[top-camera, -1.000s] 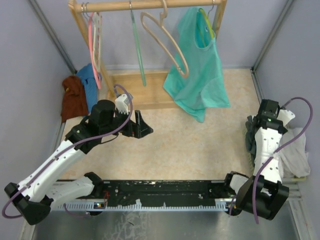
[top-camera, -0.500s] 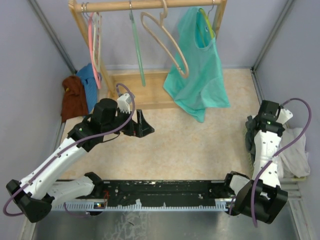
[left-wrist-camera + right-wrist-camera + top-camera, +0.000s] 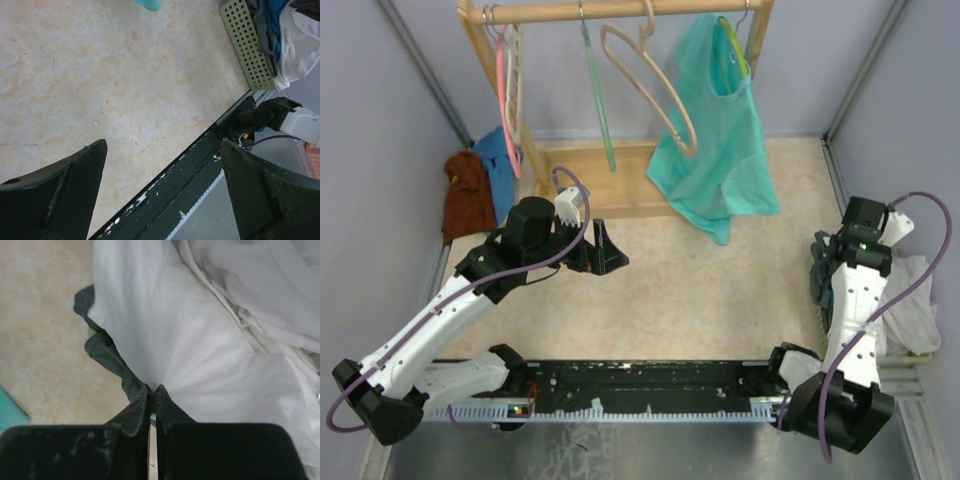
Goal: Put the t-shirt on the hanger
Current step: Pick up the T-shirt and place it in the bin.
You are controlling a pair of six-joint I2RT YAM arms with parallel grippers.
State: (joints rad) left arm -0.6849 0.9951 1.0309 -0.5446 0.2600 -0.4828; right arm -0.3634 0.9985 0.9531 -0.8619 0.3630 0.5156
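Note:
The white t-shirt [image 3: 200, 355] lies crumpled in a pile at the table's right edge [image 3: 920, 310], also visible in the left wrist view [image 3: 300, 45]. My right gripper [image 3: 153, 388] is shut on a fold of it, and the cloth puckers out from the pinch. From above, that gripper [image 3: 820, 285] points down beside the pile. The beige hanger [image 3: 650, 85] hangs tilted from the wooden rail at the back. My left gripper [image 3: 605, 250] hovers over the table's middle left, open [image 3: 162, 145] with nothing between its fingers.
The wooden rack [image 3: 620, 12] also carries a teal top [image 3: 715, 150], a thin green hanger [image 3: 595, 90] and pink hangers [image 3: 505, 90]. Rust-brown [image 3: 468, 195] and blue [image 3: 500, 165] garments lie at back left. A green perforated basket [image 3: 247, 45] and a grey garment [image 3: 107, 352] adjoin the t-shirt.
The right gripper's jaws have closed onto the white cloth, and its wrist has risen slightly. The left arm edged a little and then stayed still.

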